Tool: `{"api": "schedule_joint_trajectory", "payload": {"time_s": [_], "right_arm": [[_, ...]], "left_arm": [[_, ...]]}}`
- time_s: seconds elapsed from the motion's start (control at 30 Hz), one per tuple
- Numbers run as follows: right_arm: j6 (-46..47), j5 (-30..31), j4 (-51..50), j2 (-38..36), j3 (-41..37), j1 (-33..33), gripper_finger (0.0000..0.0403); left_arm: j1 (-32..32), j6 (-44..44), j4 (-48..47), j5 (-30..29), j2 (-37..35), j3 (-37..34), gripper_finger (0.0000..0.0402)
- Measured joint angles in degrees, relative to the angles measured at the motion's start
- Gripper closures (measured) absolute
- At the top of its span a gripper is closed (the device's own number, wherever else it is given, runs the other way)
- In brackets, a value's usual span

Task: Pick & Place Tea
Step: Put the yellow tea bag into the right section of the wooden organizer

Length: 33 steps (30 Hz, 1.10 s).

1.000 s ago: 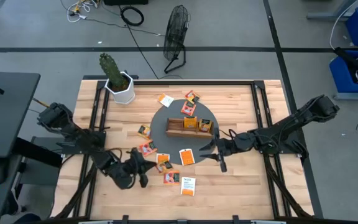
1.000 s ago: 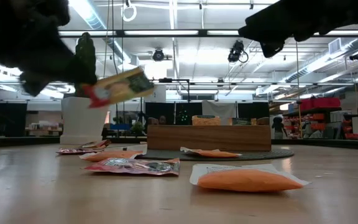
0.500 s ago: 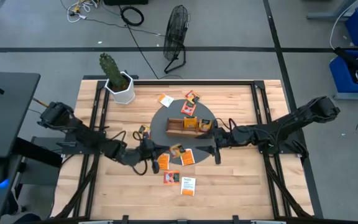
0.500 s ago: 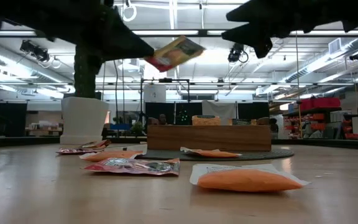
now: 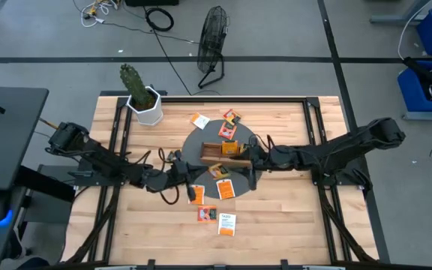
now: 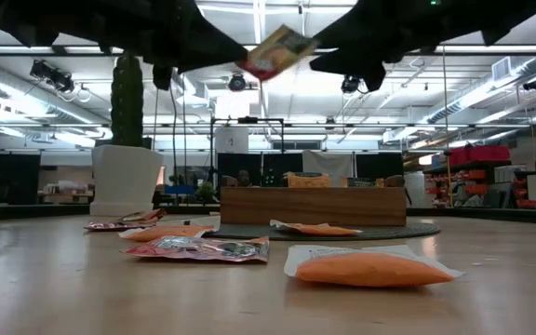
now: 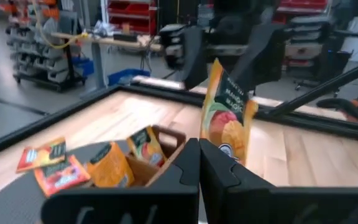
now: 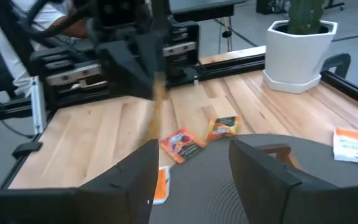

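While I watch the high view from left to right, I see the potted cactus (image 5: pixel 142 96) at upper left of the table (image 5: pixel 291 217). Below it my left arm reaches toward centre, and the left pincer (image 5: pixel 199 171) is pressed together on a mango tea sachet (image 5: pixel 217 170), holding it above the table just below the wooden compartment tray (image 5: pixel 228 152). In the left wrist view that sachet (image 7: pixel 227 112) stands upright between the fingers (image 7: pixel 185 168). In the low view it (image 6: pixel 278 51) hangs tilted, high above the tray (image 6: pixel 312 205). More tea sachets (image 5: pixel 217 217) lie loose around the dark round mat (image 5: pixel 240 132), some on it, a few in the tray. From the right of the frame the right pincer (image 5: pixel 250 161) sits just beside the held sachet, fingers (image 8: pixel 263 180) spread, holding nothing.
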Motion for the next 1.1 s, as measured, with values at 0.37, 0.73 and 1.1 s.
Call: {"api": "schedule_joint_trajectory", "payload": {"time_s": [0.37, 0.73, 1.1], "right_arm": [[-2.6, -0.3, -13.5, 2.1, 8.6, -0.1, 0.0202], [-3.5, 0.3, -16.4, 1.6, 11.2, 0.6, 0.0202], [-1.1, 0.2, -17.6, 1.5, 11.2, 0.6, 0.0202]], "left_arm": [[0.2, 1.4, -1.7, -0.3, 0.0, 0.0, 0.0401], [0.3, 1.0, -2.9, -0.8, 0.0, 0.0, 0.0401], [0.5, 2.8, -0.2, -0.8, 0.0, 0.0, 0.0401]]}}
